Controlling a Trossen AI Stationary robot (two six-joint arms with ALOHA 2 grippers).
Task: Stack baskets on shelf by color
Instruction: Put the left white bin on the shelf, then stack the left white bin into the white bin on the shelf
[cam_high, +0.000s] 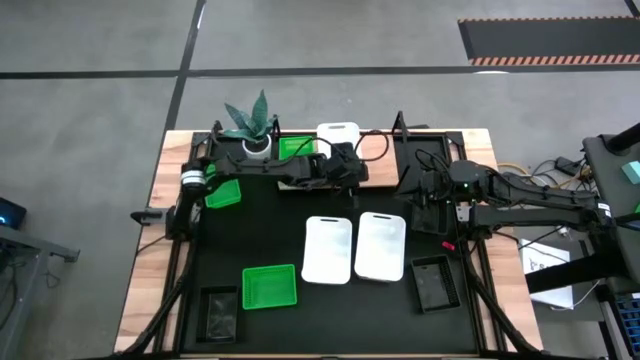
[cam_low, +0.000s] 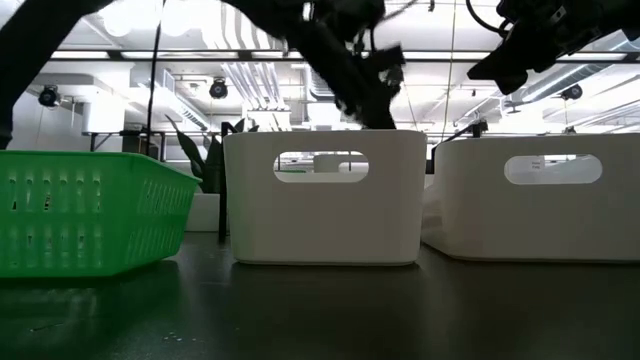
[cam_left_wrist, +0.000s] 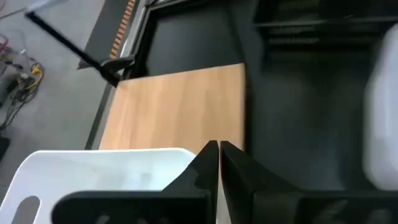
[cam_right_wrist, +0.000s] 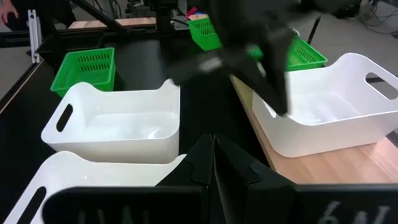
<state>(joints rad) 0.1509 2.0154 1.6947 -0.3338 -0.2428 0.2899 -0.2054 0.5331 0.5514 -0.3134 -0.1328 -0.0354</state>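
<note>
A white basket (cam_right_wrist: 329, 112) stands on the wooden shelf (cam_right_wrist: 323, 165) at the table's far edge, beside a green basket (cam_high: 297, 148). My left gripper (cam_left_wrist: 219, 155) reaches over from the left and is shut at this white basket's near rim. My right gripper (cam_right_wrist: 213, 146) is shut on nothing and hangs at the right, above two white baskets (cam_high: 328, 248) (cam_high: 381, 246) that rest on the black table. Two more green baskets (cam_high: 270, 286) (cam_high: 222, 194) and two black ones (cam_high: 220, 312) (cam_high: 434, 282) also sit on the table. My left gripper's shut fingers are by the white basket's rim (cam_right_wrist: 273, 113) at the near wall, close to a corner (cam_left_wrist: 189, 154), but do not hold it. The fingers slant down from the table's left and near side. The basket stays upright with its bottom on the shelf board.
A plant in a white pot (cam_high: 252, 122) stands at the shelf's left end. Black posts (cam_high: 400, 125) rise at the shelf's ends. To the right of the white basket the board (cam_left_wrist: 180, 106) is bare. Cables lie at the table's right.
</note>
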